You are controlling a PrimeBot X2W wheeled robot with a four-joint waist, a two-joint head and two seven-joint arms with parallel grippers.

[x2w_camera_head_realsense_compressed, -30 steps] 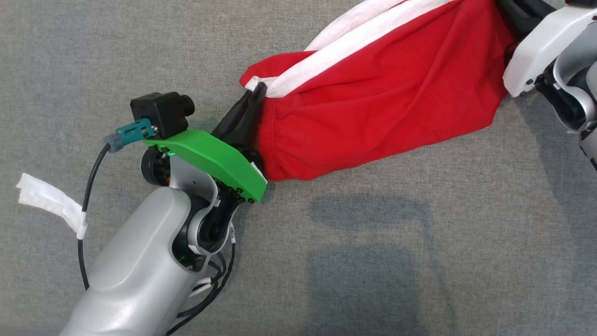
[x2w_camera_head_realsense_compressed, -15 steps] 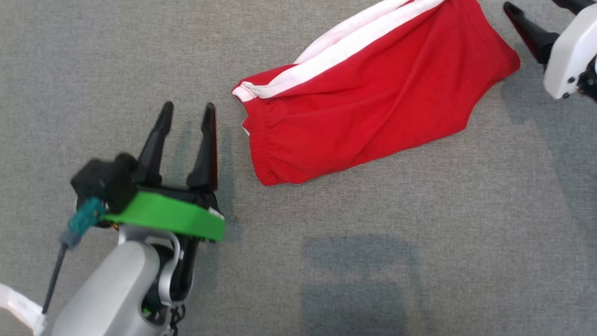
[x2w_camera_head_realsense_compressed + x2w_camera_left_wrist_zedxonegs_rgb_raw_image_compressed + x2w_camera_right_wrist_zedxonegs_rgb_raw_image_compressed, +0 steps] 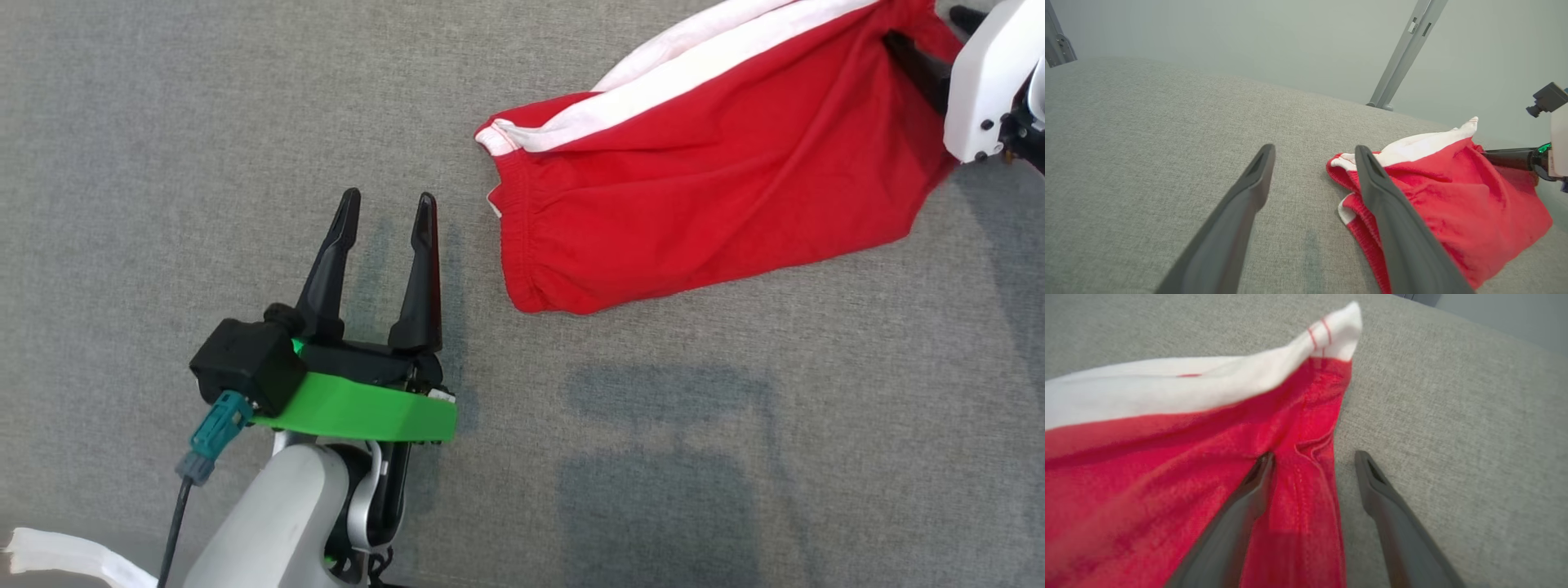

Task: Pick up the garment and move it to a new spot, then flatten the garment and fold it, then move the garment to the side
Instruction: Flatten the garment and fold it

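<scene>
- Left gripper (image 3: 388,198) sits nearest, low on the grey cloth surface (image 3: 204,122), its two dark fingers spread apart with nothing between them.
- Behind the fingers are a green bracket (image 3: 359,408) and a small black camera (image 3: 245,371). The pale forearm below runs off the bottom edge, and a white strip (image 3: 57,554) on its cable is cut at the corner.
- Just to the right of that gripper, apart from it, lies the garment (image 3: 694,188): red shorts with a white side stripe, gathered waistband toward the left gripper.
- In the left wrist view one finger (image 3: 1392,212) covers part of the waistband.
- The garment lies slantwise up to the right, rumpled, and its white-striped side is cut by the top edge.
- Right gripper (image 3: 922,24) is at the garment's far end with its fingers parted. Its white housing is cropped by the frame.
- In the right wrist view (image 3: 1314,456) one finger overlaps red cloth, the other bare grey surface, with a hem fold between them. The cloth is blurred, so contact cannot be told.
- Farthest, grey metal posts (image 3: 1404,53) stand against a pale wall.
</scene>
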